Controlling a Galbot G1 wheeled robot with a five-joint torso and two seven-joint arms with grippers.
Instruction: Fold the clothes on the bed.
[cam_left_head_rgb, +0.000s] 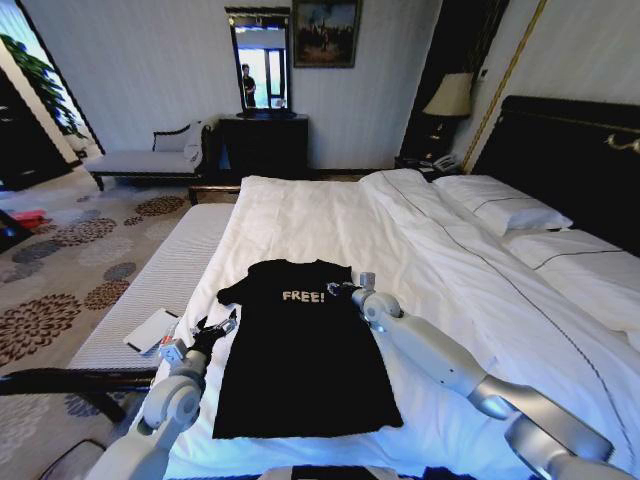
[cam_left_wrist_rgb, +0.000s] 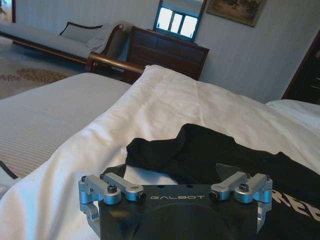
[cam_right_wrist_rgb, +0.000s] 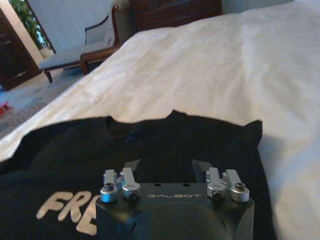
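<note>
The black T-shirt (cam_left_head_rgb: 300, 350) with white "FREE!" lettering lies flat and spread out on the white duvet of the bed (cam_left_head_rgb: 420, 250), collar toward the far end. My left gripper (cam_left_head_rgb: 215, 328) is low at the shirt's left sleeve (cam_left_wrist_rgb: 165, 150), jaws spread open around nothing. At the shirt's right shoulder, beside the lettering, my right gripper (cam_left_head_rgb: 345, 288) also stands open. In the right wrist view its fingers (cam_right_wrist_rgb: 132, 167) hover just above the black fabric (cam_right_wrist_rgb: 165, 140) near the collar, with the right gripper (cam_right_wrist_rgb: 166, 167) over the chest.
White pillows (cam_left_head_rgb: 505, 210) and the dark headboard (cam_left_head_rgb: 570, 150) are at the right. A striped grey mattress strip (cam_left_head_rgb: 160, 270) with a white flat item (cam_left_head_rgb: 152, 330) runs along the bed's left. A chaise (cam_left_head_rgb: 150, 158), dresser (cam_left_head_rgb: 262, 140) and lamp (cam_left_head_rgb: 450, 95) stand beyond.
</note>
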